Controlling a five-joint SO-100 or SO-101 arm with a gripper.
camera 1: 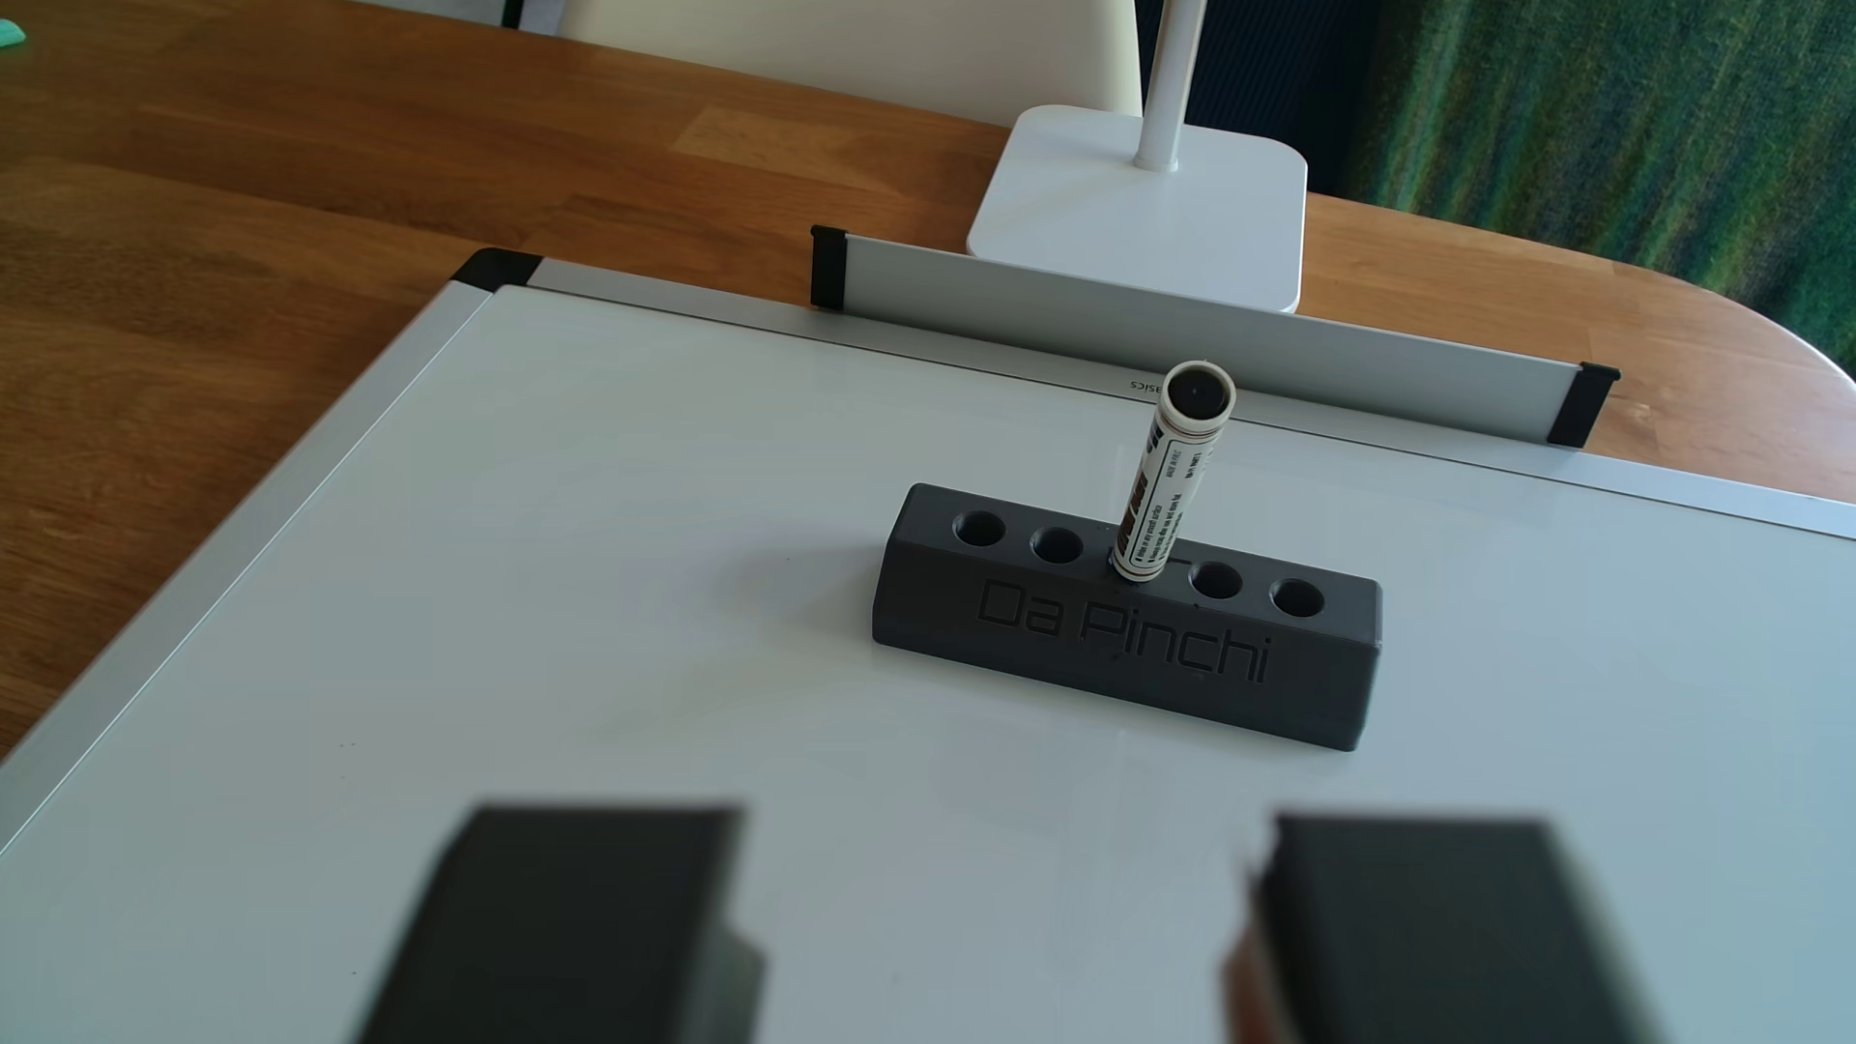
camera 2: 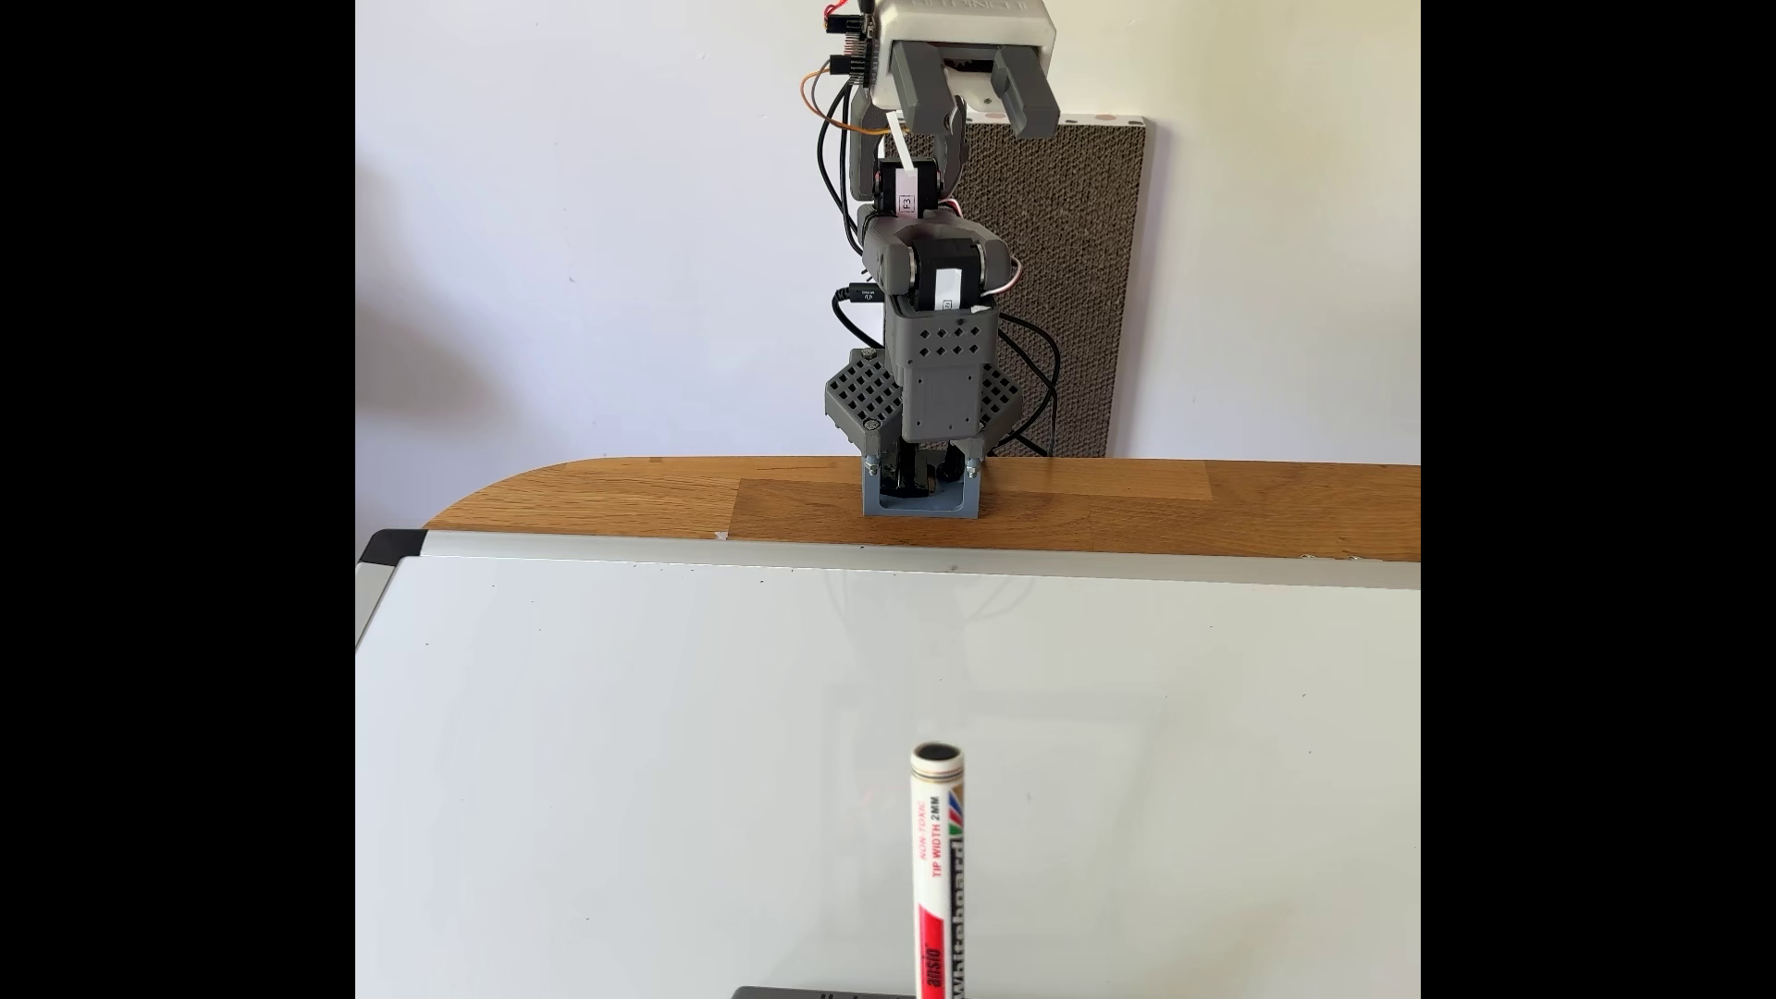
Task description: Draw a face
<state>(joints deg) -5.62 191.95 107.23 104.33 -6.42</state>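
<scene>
While my pincer [camera 1: 994, 934] hangs wide open and empty, the marker [camera 1: 1170, 472] stands upright in the holder's [camera 1: 1125, 642] middle hole near the whiteboard's [camera 1: 502, 602] far edge, barrel exposed for grabbing.

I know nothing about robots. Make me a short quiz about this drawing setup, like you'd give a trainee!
1. True or false: the hand, raised above the arm's base in the fixed view, already holds the marker.
2. Counting from the left in the other view, which hole of the holder has the marker standing in it: A) first, B) third, C) fifth?
3. Fill in: the whiteboard shows ____ drawn lines so far.

Key
1. False: its fingers are spread apart with nothing between them, and the marker stands in the holder.
2. B, the third of five holes.
3. No; the surface is blank.
</scene>
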